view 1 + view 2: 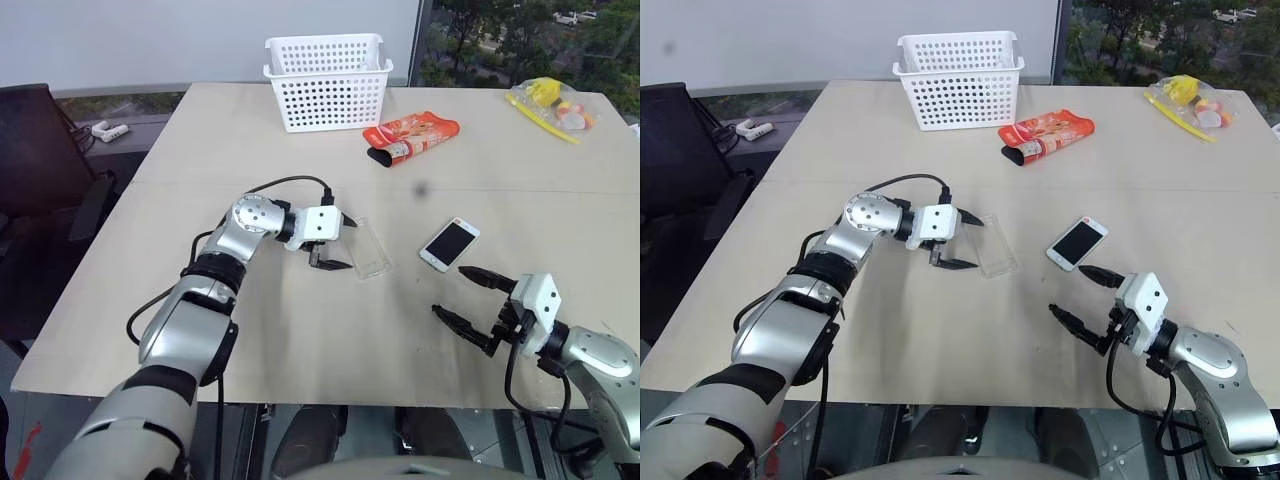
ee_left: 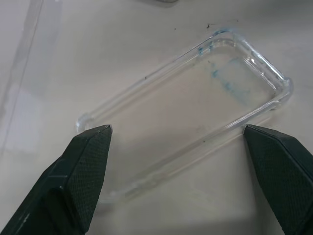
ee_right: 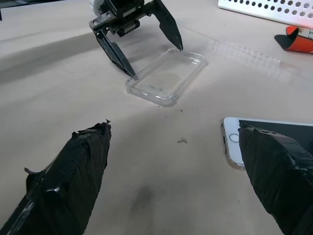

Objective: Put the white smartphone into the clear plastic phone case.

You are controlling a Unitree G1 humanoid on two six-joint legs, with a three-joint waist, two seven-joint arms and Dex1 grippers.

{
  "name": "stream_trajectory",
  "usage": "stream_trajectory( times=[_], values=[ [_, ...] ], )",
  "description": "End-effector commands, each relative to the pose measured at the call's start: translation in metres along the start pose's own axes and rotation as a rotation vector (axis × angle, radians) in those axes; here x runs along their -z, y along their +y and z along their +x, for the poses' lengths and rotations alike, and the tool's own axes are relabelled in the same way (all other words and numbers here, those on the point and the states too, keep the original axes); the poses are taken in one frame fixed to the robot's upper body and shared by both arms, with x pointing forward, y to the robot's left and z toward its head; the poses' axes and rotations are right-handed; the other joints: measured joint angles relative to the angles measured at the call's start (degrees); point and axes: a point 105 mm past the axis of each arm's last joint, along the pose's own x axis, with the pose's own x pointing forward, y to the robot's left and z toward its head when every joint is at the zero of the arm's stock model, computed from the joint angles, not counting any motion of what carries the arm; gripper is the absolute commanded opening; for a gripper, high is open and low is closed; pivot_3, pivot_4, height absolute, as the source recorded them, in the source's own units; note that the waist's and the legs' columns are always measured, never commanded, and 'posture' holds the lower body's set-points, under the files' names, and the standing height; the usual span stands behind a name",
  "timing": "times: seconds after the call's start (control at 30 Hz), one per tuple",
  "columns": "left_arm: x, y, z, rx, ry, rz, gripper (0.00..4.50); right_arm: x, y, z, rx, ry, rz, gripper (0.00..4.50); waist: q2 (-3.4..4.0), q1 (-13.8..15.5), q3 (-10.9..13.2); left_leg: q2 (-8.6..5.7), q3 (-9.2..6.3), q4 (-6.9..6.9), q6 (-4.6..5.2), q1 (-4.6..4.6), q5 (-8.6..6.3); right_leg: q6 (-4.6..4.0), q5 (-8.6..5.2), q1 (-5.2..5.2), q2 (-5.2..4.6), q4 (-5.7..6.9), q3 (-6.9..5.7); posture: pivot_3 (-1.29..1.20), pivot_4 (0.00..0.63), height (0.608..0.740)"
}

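We see the left gripper with its jaws spread wide, one tip at a short end of the clear phone case, the other by its near long edge, without pinching it. The case lies flat on the tabletop, open side up, its long axis running diagonally across in front of those jaws. The left arm reaches in bent at the elbow, wrist tipped down. The right gripper hovers low with jaws wide and empty; the white smartphone lies screen-up just beyond them, pointing diagonally.
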Motion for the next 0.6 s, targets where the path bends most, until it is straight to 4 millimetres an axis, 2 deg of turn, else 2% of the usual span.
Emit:
stream_trajectory(
  times=[0.03, 0.07, 0.13, 0.17, 0.23, 0.3, 0.33, 0.47, 0.6],
  values=[
    [0.005, -0.005, 0.008, 0.048, 0.039, -0.015, 3.71, -0.015, 0.000, -0.001, 0.012, -0.048, -0.045, 4.50, 0.00, 0.1, 0.0, 0.00, -0.01, 0.05, 0.00, 0.01, 0.00, 0.01, 0.00, 0.06, 0.00, 0.00, -0.04, 0.00, 0.150, 0.740],
    [0.007, -0.006, 0.009, 0.062, 0.045, -0.026, 3.19, -0.015, 0.000, -0.001, 0.014, -0.049, -0.046, 4.50, 0.00, 0.2, 0.0, 0.00, -0.02, 0.10, 0.00, 0.03, 0.00, 0.02, -0.01, 0.14, -0.01, 0.00, -0.10, 0.00, 0.150, 0.740],
    [0.011, -0.011, 0.010, 0.100, 0.062, -0.059, 2.52, -0.015, 0.000, -0.001, 0.017, -0.050, -0.046, 4.50, 0.00, 0.1, 0.0, 0.00, -0.06, 0.22, 0.00, 0.07, 0.00, 0.21, -0.12, 0.29, -0.03, 0.00, -0.21, 0.00, 0.150, 0.740],
    [0.012, -0.013, 0.011, 0.114, 0.070, -0.073, 1.91, -0.015, 0.000, -0.001, 0.017, -0.051, -0.046, 4.50, 0.00, 0.1, 0.0, 0.00, -0.06, 0.26, 0.01, 0.08, 0.00, 0.23, -0.13, 0.34, -0.05, 0.00, -0.22, 0.00, 0.150, 0.740],
    [0.015, -0.016, 0.012, 0.134, 0.080, -0.096, 1.26, -0.015, 0.000, 0.000, 0.017, -0.051, -0.047, 4.50, 0.01, 0.1, -0.1, -0.01, -0.07, 0.29, 0.01, 0.10, 0.00, 0.29, -0.10, 0.38, -0.08, 0.00, -0.24, 0.00, 0.150, 0.740],
    [0.016, -0.018, 0.013, 0.152, 0.090, -0.117, 0.33, -0.015, 0.000, 0.000, 0.017, -0.052, -0.049, 4.50, 0.01, 0.1, -0.1, -0.01, -0.07, 0.30, 0.01, 0.11, 0.00, 0.33, -0.08, 0.39, -0.09, 0.02, -0.25, 0.00, 0.150, 0.740],
    [0.016, -0.018, 0.014, 0.160, 0.095, -0.125, 0.12, -0.015, 0.000, 0.000, 0.017, -0.054, -0.050, 4.50, 0.01, 0.0, -0.1, -0.01, -0.08, 0.30, 0.01, 0.12, 0.00, 0.33, -0.07, 0.39, -0.09, 0.02, -0.26, 0.00, 0.150, 0.740],
    [0.018, -0.020, 0.016, 0.179, 0.109, -0.133, 0.12, -0.016, 0.000, 0.001, 0.017, -0.056, -0.052, 4.50, 0.05, 0.0, -0.1, 0.00, -0.08, 0.31, 0.01, 0.12, 0.00, 0.34, -0.07, 0.37, -0.05, 0.04, -0.23, 0.00, 0.150, 0.740],
    [0.006, -0.020, 0.017, 0.209, 0.049, -0.160, 0.12, -0.016, 0.000, 0.000, 0.017, -0.055, -0.052, 4.50, 0.05, 0.0, -0.1, -0.01, -0.08, 0.31, 0.02, 0.09, 0.00, 0.31, -0.06, 0.37, -0.05, 0.01, -0.23, 0.00, 0.150, 0.740]
  ],
)
